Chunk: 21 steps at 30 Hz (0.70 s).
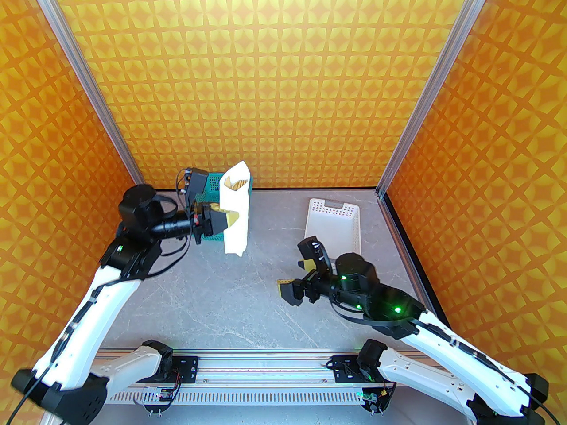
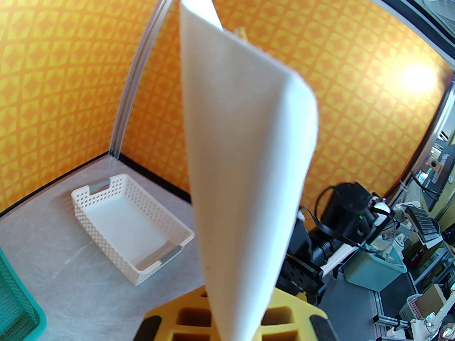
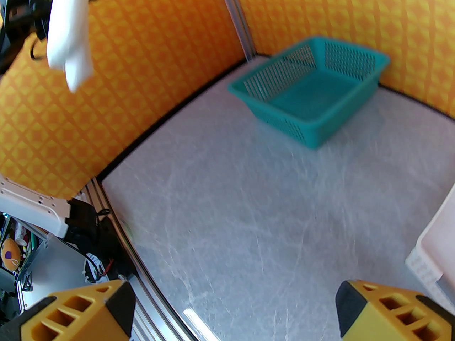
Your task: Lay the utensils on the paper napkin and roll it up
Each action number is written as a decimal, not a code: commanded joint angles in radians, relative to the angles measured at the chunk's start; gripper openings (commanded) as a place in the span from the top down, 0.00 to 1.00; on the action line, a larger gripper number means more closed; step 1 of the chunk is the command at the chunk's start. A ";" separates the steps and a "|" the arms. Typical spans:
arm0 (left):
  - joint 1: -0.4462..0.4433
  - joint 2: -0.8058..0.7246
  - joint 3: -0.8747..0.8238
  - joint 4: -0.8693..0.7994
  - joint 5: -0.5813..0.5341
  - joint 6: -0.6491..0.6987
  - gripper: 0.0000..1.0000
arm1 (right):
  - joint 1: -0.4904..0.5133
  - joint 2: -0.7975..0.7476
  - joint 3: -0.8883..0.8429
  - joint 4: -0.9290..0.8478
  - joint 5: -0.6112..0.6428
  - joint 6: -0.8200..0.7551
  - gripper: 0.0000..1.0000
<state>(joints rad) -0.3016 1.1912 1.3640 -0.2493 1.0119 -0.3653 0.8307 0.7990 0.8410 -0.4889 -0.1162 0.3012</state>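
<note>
The paper napkin (image 1: pixel 234 219) is rolled into a white tube and held upright in the air, in front of the right part of the teal basket (image 1: pixel 212 184). My left gripper (image 1: pixel 223 219) is shut on the tube's lower half. Tan utensil tips (image 1: pixel 236 185) peek from its open top end; the rest of the utensils is hidden inside. In the left wrist view the napkin (image 2: pixel 245 176) rises from between my yellow fingers (image 2: pixel 170 314), with a tan tip (image 2: pixel 241 32) at its upper edge. My right gripper (image 1: pixel 296 273) hovers open over the table's middle right, nothing between its fingers (image 3: pixel 78 307).
A white perforated basket (image 1: pixel 333 224) stands at the back right, just beyond my right gripper. The teal basket (image 3: pixel 312 87) sits in the back left corner and holds nothing. Orange patterned walls close three sides. Bare grey tabletop (image 1: pixel 221 299) lies between the arms.
</note>
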 commanded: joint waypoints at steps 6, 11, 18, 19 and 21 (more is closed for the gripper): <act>0.153 0.185 0.147 -0.074 0.166 0.065 1.00 | -0.002 0.041 -0.069 0.072 0.082 0.079 0.02; 0.240 0.335 0.283 -0.161 0.212 0.110 1.00 | -0.003 0.114 -0.054 0.071 0.094 0.065 0.01; 0.325 0.569 0.491 -0.331 0.210 0.224 1.00 | -0.002 0.198 -0.032 0.079 0.094 0.052 0.01; 0.331 0.602 0.524 -0.364 0.210 0.245 1.00 | -0.002 0.207 -0.029 0.079 0.095 0.049 0.01; 0.342 0.671 0.582 -0.405 0.209 0.268 1.00 | -0.003 0.222 -0.025 0.079 0.098 0.043 0.01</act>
<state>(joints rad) 0.0246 1.7966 1.8740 -0.5285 1.1976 -0.1822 0.8307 1.0088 0.7853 -0.4347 -0.0418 0.3550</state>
